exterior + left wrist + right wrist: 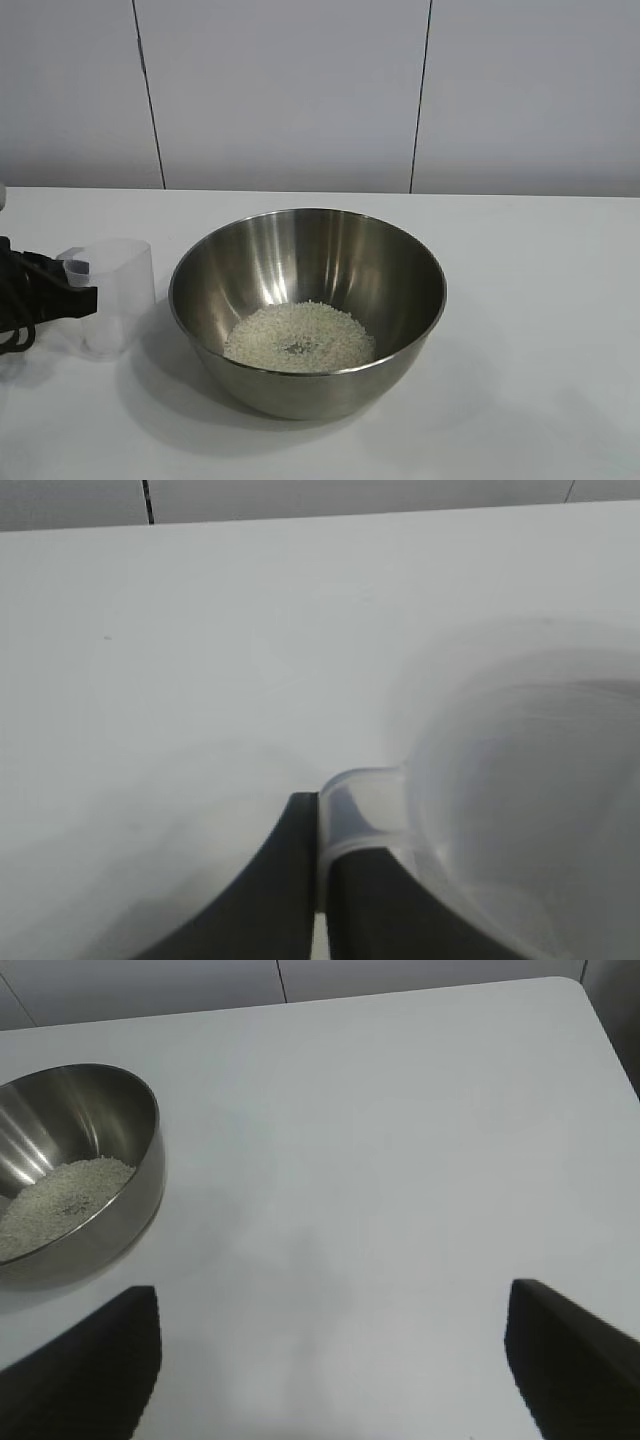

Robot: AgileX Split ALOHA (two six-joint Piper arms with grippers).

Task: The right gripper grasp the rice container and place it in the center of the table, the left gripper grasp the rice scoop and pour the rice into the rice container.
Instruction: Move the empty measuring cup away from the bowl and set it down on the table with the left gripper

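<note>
Gripping low at the near left side of the rice container [307, 300], the left gripper [82, 296] is what we see first: its black fingers [285, 880] lie almost together around the small tab handle of the rice scoop [113, 295], and in the left wrist view we see that translucent tab wedged in the narrow slot between them. We cannot tell whether the jaws press on the tab or have just slackened around it; the gap is slim either way.

We see the scoop standing upright on the table [540, 330], just beside the container's left wall and apart from it, its open mouth up. We can make out no grains inside it.

We find the container near the middle of the table, upright, its steel rim unbroken all round. The rice [299, 338] lies as a pale, shallow heap on its bottom, a little toward the near side, with a darker patch in the middle of the heap.

Off to the container's right, we see the right gripper [330, 1360] only in its own wrist view: its two black fingers stand wide apart over bare tabletop with nothing between them, and the container sits well clear of them.
</note>
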